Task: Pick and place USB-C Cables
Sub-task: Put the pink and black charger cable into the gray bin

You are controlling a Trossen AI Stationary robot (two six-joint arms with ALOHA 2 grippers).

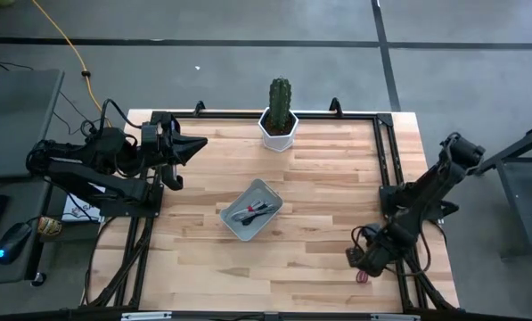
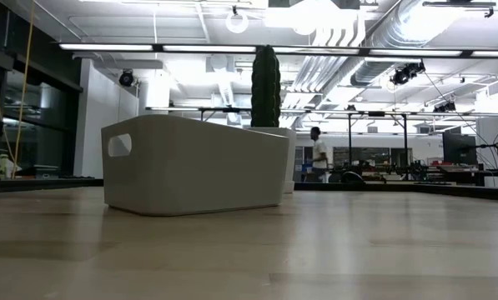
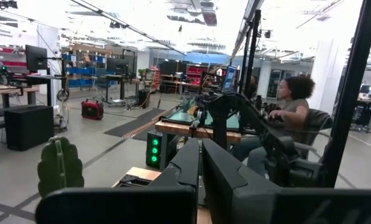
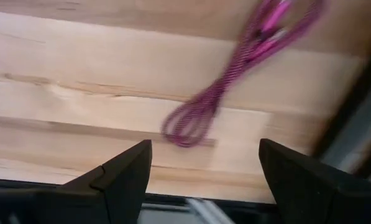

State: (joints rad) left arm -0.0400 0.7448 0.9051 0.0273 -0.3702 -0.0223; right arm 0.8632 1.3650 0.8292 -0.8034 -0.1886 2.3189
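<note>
A magenta USB-C cable bundle (image 4: 235,68) lies flat on the wooden table near its right front corner; it also shows in the high view (image 1: 364,276). My right gripper (image 4: 204,152) is open and hovers just above it, one finger on either side of the bundle's looped end, touching nothing; it also shows in the high view (image 1: 356,260). A grey bin (image 1: 250,209) at the table's middle holds the black, grey and white-with-red cables (image 1: 252,212). My left gripper (image 1: 190,144) is shut and empty, held above the table's far left.
A cactus in a white pot (image 1: 279,116) stands at the table's far edge, behind the bin (image 2: 194,162). A black frame rail (image 1: 383,160) runs along the table's right side beside my right arm. A person sits beyond the table in the left wrist view (image 3: 291,106).
</note>
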